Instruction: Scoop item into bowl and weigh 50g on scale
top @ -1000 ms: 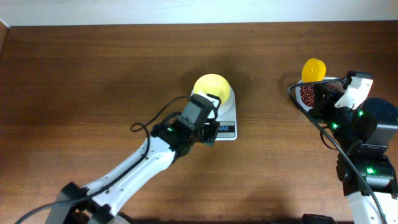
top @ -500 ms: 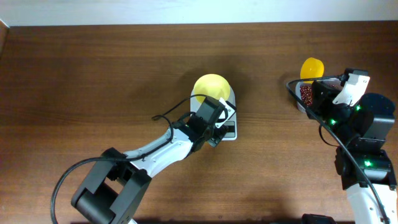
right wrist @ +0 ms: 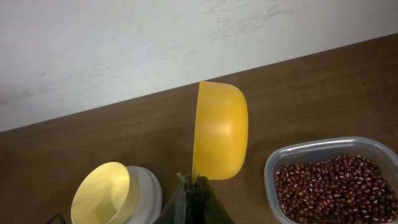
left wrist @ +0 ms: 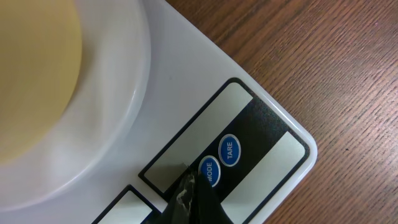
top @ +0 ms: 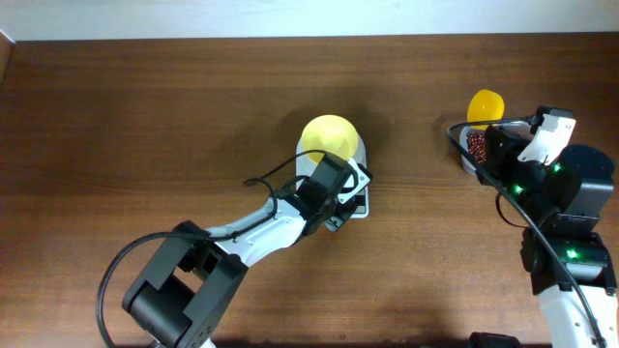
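Here: scale (left wrist: 186,81), wooden table (left wrist: 323,62), white wall (right wrist: 124,50).

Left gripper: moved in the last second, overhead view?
Yes. The left gripper has shifted picture-right along the front of the small white rectangular digital scale, now beside its MODE button.

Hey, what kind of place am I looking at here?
Likely a robot lab bench, not a kitchen: a wooden table against a plain white wall, a left arm and right arm working at it, with a scale, bowl, scoop and beans.
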Robot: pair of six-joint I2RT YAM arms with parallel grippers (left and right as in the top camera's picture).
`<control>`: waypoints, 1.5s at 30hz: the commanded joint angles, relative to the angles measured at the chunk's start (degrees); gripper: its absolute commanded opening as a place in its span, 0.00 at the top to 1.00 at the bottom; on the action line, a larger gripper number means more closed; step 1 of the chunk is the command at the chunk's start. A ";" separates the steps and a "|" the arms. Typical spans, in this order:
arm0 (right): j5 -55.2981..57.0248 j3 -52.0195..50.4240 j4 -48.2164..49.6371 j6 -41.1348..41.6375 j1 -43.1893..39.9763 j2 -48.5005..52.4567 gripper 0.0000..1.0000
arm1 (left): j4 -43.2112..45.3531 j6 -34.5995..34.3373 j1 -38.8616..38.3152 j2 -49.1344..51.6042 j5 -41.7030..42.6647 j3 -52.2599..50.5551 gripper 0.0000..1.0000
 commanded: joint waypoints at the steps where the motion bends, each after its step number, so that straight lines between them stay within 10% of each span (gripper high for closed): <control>1: 0.50 1.40 0.42 0.44 -0.37 -0.04 0.96 | -0.68 0.96 -0.24 0.70 -0.90 0.72 1.00; 8: 0.55 1.40 2.34 1.99 -0.37 0.26 0.96 | -14.32 0.33 -0.04 -21.57 -1.73 2.73 1.00; 16: 4.33 1.42 14.64 12.66 -0.37 10.21 0.96 | -6.19 -4.09 10.73 -30.29 -20.79 2.73 0.92; 19: 4.13 1.42 18.53 15.56 -0.37 12.94 0.96 | -2.34 -4.24 17.92 -28.98 -20.76 2.73 0.74; 21: 4.35 1.42 19.10 17.18 -0.37 13.09 0.96 | -0.68 -4.22 20.83 -27.58 -20.76 2.73 0.29; 26: 4.52 1.42 19.50 20.92 -0.37 13.20 0.96 | 0.33 -4.20 22.93 -23.69 -20.76 2.73 0.01; 33: 3.54 1.42 24.20 24.44 -0.24 18.95 0.96 | -3.98 -4.20 22.93 -23.61 -20.33 2.73 0.01; 45: 13.84 14.32 -10.01 -10.71 -0.37 12.48 0.96 | -27.43 -2.43 22.93 -28.76 -1.79 6.97 0.01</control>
